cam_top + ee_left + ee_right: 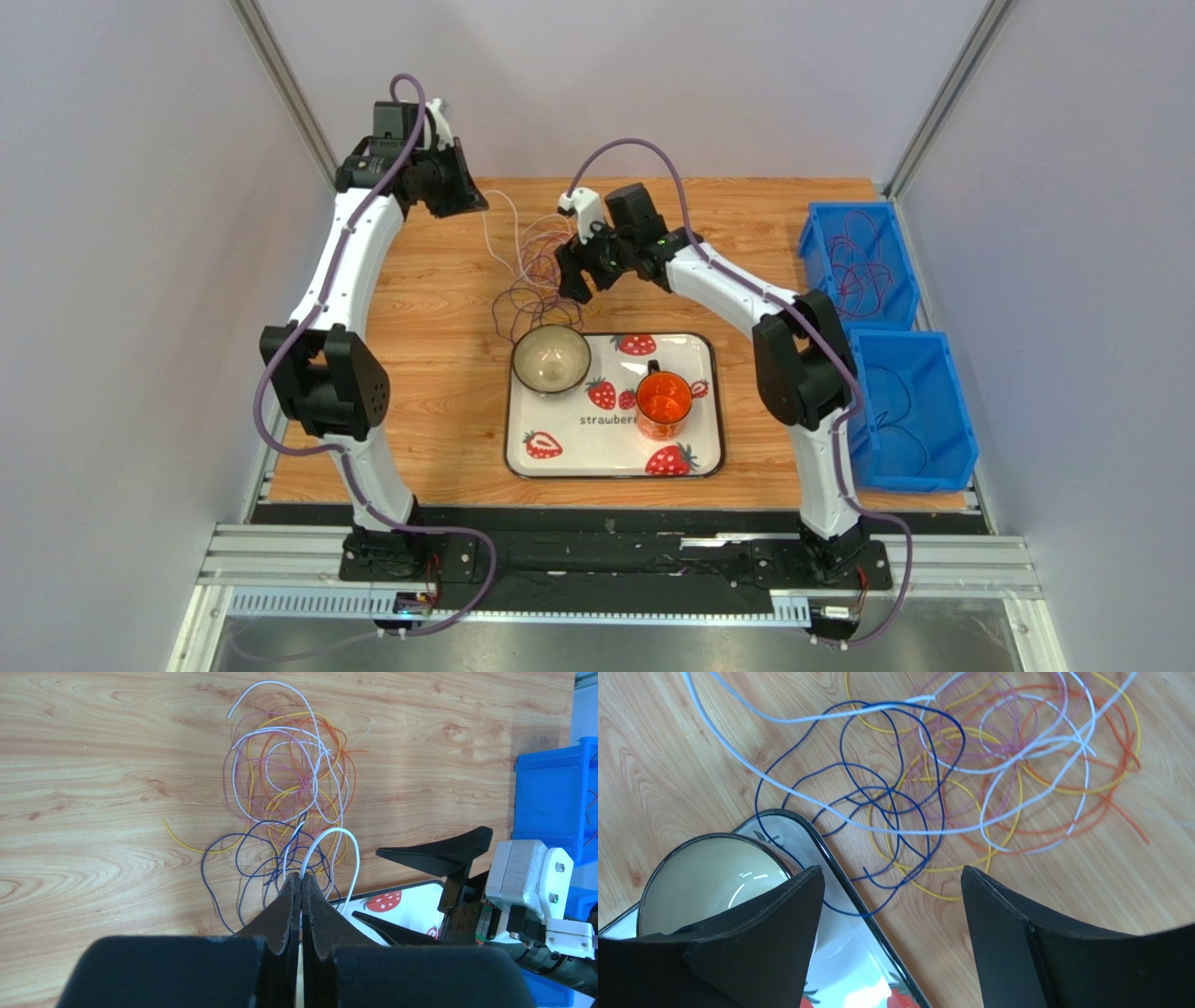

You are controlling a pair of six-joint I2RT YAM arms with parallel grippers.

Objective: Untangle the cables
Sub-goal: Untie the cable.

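Currently my left gripper (300, 882) pinches a white cable (335, 829); my right gripper (891, 873) gapes above the cables (303, 780), which sprawl lengthwise away from the tray (603, 445).

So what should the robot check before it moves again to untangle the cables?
1. Left fingers shut on the white cable: ok.
2. Right fingers open above the tangle: ok.
3. Only one cable in the gap between the right fingers: not ok; the blue cable and the yellow cable both lie there.
4. Blue cable clear of the tray: not ok; it crosses over the rim.
5. Right fingers clear of the bowl: cannot tell; one finger overlaps it in the right wrist view.
6. Cables apart: not ok; the loops cross in one heap.
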